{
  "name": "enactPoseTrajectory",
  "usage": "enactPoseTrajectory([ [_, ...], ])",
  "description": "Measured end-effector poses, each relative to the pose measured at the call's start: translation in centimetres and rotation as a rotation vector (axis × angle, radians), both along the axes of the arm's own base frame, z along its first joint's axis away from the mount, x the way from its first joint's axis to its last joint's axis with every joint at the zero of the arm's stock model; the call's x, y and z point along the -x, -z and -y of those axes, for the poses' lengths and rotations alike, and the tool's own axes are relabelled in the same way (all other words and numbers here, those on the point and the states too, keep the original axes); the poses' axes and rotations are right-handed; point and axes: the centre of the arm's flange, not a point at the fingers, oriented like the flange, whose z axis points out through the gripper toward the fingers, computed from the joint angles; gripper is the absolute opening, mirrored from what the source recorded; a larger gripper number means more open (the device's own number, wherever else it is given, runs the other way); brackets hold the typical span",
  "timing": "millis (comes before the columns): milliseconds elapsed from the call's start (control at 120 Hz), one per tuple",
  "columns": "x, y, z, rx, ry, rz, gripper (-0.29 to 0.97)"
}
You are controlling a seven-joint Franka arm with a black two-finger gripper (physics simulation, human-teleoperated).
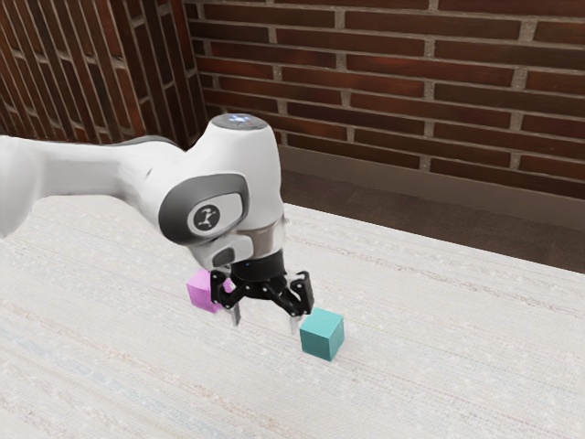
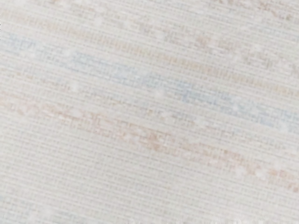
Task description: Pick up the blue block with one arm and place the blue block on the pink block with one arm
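Observation:
A teal-blue block [image 1: 322, 334] rests on the pale woven table top, just to the exterior view's right of my gripper. A pink block [image 1: 203, 291] sits on the table behind the gripper toward the exterior view's left, partly hidden by the hand. My black gripper [image 1: 264, 320] hangs low over the table between the two blocks, open, with nothing between its fingers [image 1: 236, 315]. Its right fingertip stands close to the blue block's upper left corner. The wrist view looks straight down on bare woven cloth [image 2: 149, 112].
The table [image 1: 457, 366] stretches wide to the exterior view's right and front. A brick wall [image 1: 411, 82] stands behind the table's far edge. My white arm [image 1: 91, 178] comes in from the exterior view's left.

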Motion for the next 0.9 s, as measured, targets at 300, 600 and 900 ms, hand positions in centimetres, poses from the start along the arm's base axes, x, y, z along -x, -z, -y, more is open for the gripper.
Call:
enactPoseTrajectory([
  [300, -1.7, 4.6, 2.1, 0.070, 0.245, 0.062, 0.68],
  [600, -3.4, 6.9, 3.3, 0.044, 0.461, 0.192, 0.68],
  [900, -6.5, 11.2, 1.4, 0.063, 0.365, 0.182, 0.68],
])
